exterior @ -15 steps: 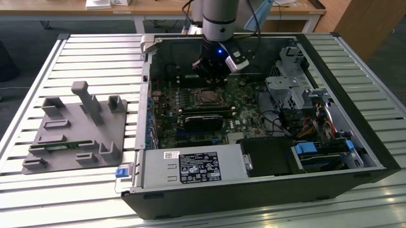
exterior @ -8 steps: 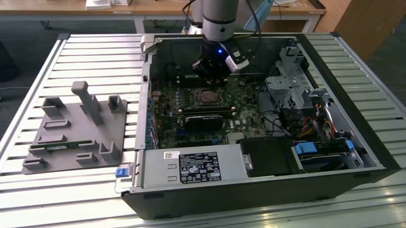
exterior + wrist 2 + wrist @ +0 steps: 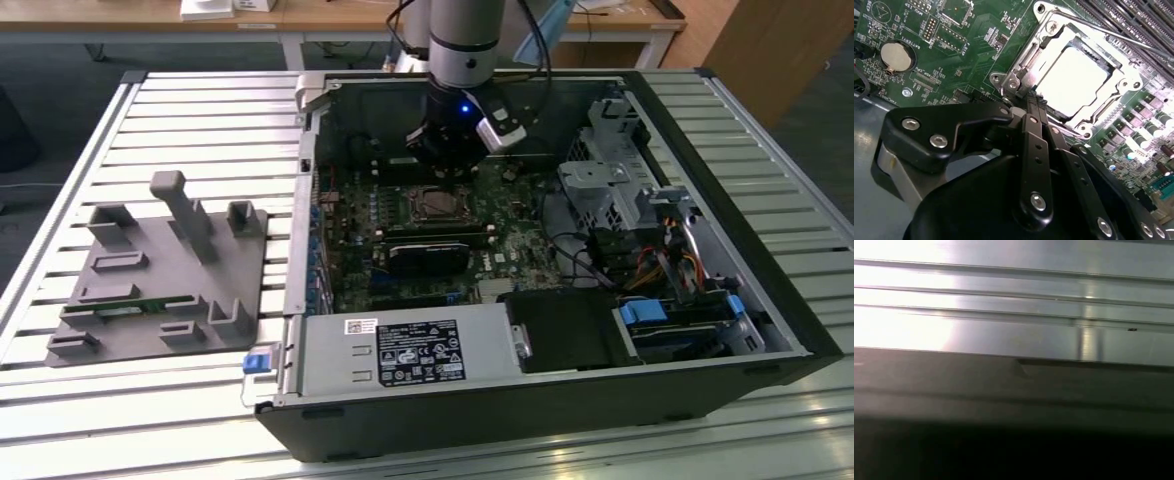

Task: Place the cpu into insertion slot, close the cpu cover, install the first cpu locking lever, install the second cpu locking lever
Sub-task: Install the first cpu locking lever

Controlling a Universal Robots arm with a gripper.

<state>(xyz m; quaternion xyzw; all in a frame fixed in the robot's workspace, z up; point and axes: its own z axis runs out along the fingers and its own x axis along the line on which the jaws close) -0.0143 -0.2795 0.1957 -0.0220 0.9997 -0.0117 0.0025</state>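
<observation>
In the second wrist view the cpu (image 3: 1074, 80) lies in the insertion slot (image 3: 1080, 131), its silvery top showing through the window of the cpu cover (image 3: 1104, 107), which lies flat over it. A thin locking lever (image 3: 1114, 36) runs along the slot's far side. My gripper (image 3: 1033, 102) is shut, its black fingers (image 3: 1034, 145) pressed together with their tips at the slot's corner beside a shiny hinge piece (image 3: 1014, 82). In the exterior view the gripper (image 3: 445, 165) hangs inside the open computer case just behind the slot (image 3: 434, 205).
The green circuit board (image 3: 350, 250) fills the case floor, with a black card (image 3: 430, 255) in front of the slot, a drive cage (image 3: 607, 190) and cables on the exterior view's right, and a power supply (image 3: 400, 355) in front. A grey fixture plate (image 3: 160, 270) sits outside the case.
</observation>
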